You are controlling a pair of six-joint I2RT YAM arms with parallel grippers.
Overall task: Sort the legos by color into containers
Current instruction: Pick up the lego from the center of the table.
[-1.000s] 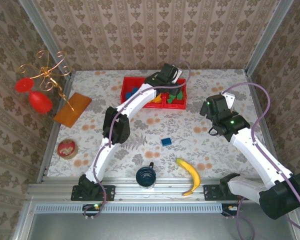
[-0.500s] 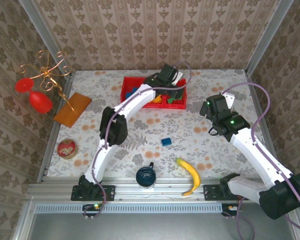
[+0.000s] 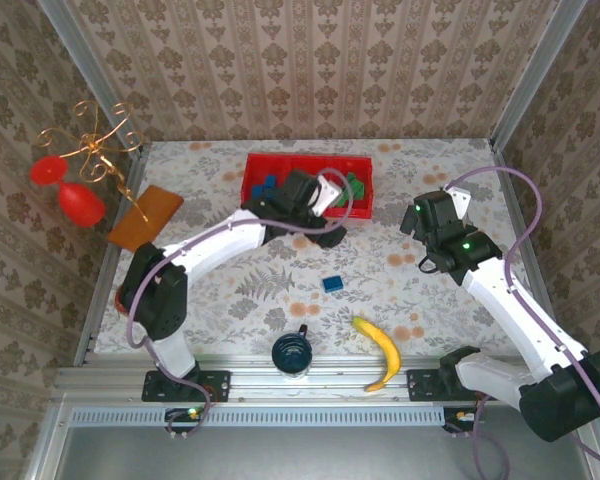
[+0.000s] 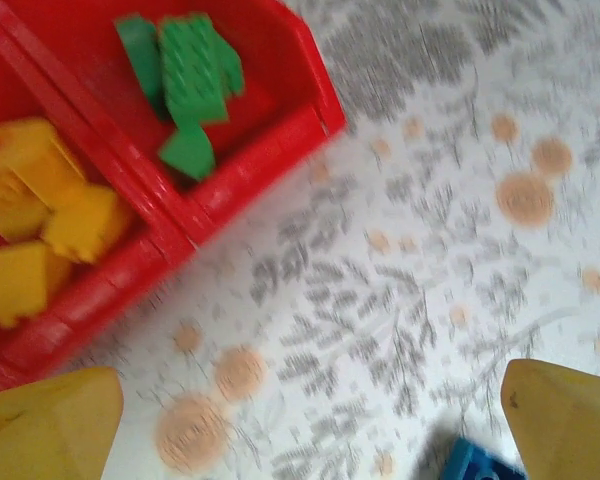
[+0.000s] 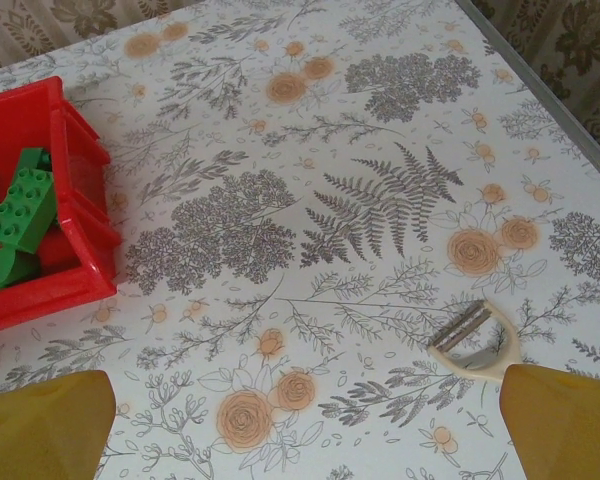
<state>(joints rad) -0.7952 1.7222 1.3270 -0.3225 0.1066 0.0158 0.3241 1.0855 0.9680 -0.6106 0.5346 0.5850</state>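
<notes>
The red tray [image 3: 255,165] stands at the back of the table; it holds blue legos [image 3: 268,185] on the left and green ones [image 3: 352,185] on the right. My left gripper [image 3: 328,228] hovers just in front of it, open and empty. In the left wrist view I see green legos [image 4: 185,85] and yellow legos [image 4: 40,220] in neighbouring compartments, the bare cloth under my left gripper [image 4: 310,430], and a blue lego [image 4: 480,465] beside its right fingertip. That blue lego [image 3: 331,283] lies mid-table. My right gripper [image 3: 417,218] [image 5: 305,430] hangs open right of the tray [image 5: 80,230].
A yellow banana [image 3: 380,352] and a dark blue cup [image 3: 293,353] sit near the front edge. An orange-brown board [image 3: 145,217] lies at the left, beside a gold wire stand [image 3: 90,150] with red ornaments. A beige peeler [image 5: 472,340] lies near my right gripper.
My left arm has drawn back from over the tray toward the table's middle, and its gripper has opened. The right arm has stayed put.
</notes>
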